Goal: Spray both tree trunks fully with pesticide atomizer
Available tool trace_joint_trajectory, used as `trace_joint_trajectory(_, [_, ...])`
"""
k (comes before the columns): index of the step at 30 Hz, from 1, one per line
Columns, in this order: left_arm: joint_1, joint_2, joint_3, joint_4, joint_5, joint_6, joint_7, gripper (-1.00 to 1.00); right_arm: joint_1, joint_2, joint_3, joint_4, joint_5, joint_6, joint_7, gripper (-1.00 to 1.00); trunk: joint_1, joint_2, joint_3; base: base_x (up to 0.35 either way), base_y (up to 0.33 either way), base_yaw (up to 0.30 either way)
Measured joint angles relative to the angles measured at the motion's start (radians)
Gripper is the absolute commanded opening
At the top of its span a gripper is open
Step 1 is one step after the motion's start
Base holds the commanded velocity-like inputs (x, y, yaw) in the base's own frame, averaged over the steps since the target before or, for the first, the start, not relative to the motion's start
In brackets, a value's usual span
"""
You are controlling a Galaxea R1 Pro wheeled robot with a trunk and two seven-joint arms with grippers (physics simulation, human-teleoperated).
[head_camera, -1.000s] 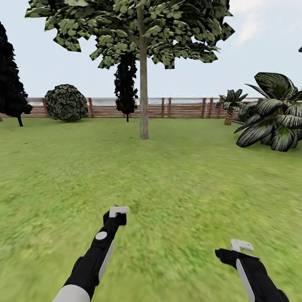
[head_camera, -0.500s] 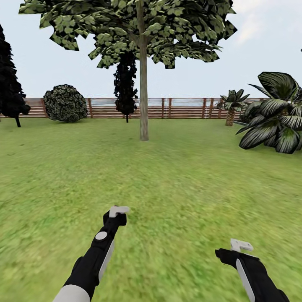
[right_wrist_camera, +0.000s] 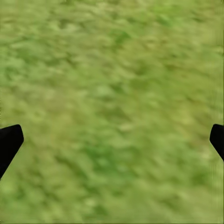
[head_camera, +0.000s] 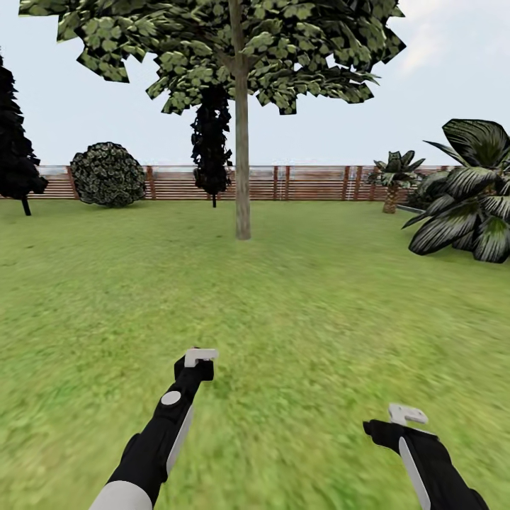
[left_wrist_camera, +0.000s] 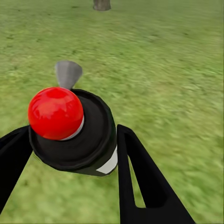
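The pesticide atomizer (left_wrist_camera: 77, 135), a dark bottle with a red ball top, a grey nozzle and a white label patch, sits between the fingers of my left gripper (left_wrist_camera: 72, 130), which is shut on it. In the head view my left gripper (head_camera: 200, 358) is held low over the lawn, left of centre. My right gripper (head_camera: 406, 415) hangs at the lower right, and its wrist view shows it open (right_wrist_camera: 114, 137) over bare grass. One tree (head_camera: 234, 49) stands straight ahead across the garden lawn, its bare tree trunk (head_camera: 242, 184) upright; the trunk's base (left_wrist_camera: 101, 4) also shows past the atomizer.
A brown slat fence (head_camera: 312, 183) closes the far side. A dark column-shaped tree (head_camera: 211, 142) stands behind the trunk, a round bush (head_camera: 106, 173) to its left, a dark conifer (head_camera: 14, 142) at far left. A broad-leaved plant (head_camera: 467, 191) and a small palm (head_camera: 393, 177) stand at right.
The whole view has crept forward toward the tree, so the camera has moved. Both arms keep the same pose, and the left gripper still holds the atomizer.
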Motion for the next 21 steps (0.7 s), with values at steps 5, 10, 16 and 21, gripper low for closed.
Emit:
trace_joint_trajectory(5, [0.0, 0.0, 0.0, 0.0, 0.0, 0.0, 0.0, -1.0, 0.0, 0.0, 0.0, 0.0, 0.0, 0.0, 0.0, 1.0, 0.0, 0.0, 0.0, 0.338, 0.0, 0.0])
trace_joint_trajectory(10, [0.0, 0.0, 0.0, 0.0, 0.0, 0.0, 0.0, -1.0, 0.0, 0.0, 0.0, 0.001, -0.001, 0.0, 0.0, 1.0, 0.0, 0.0, 0.0, 0.337, 0.0, 0.0])
trace_joint_trajectory(16, [0.0, 0.0, 0.0, 0.0, 0.0, 0.0, 0.0, -1.0, 0.0, 0.0, 0.0, 0.0, 0.0, 0.001, 0.0, 1.0, 0.0, 0.0, 0.0, 0.338, 0.0, 0.0])
trace_joint_trajectory(21, [0.0, 0.0, 0.0, 0.0, 0.0, 0.0, 0.0, -1.0, 0.0, 0.0, 0.0, -0.001, 0.0, 0.001, 0.0, 1.0, 0.0, 0.0, 0.0, 0.338, 0.0, 0.0])
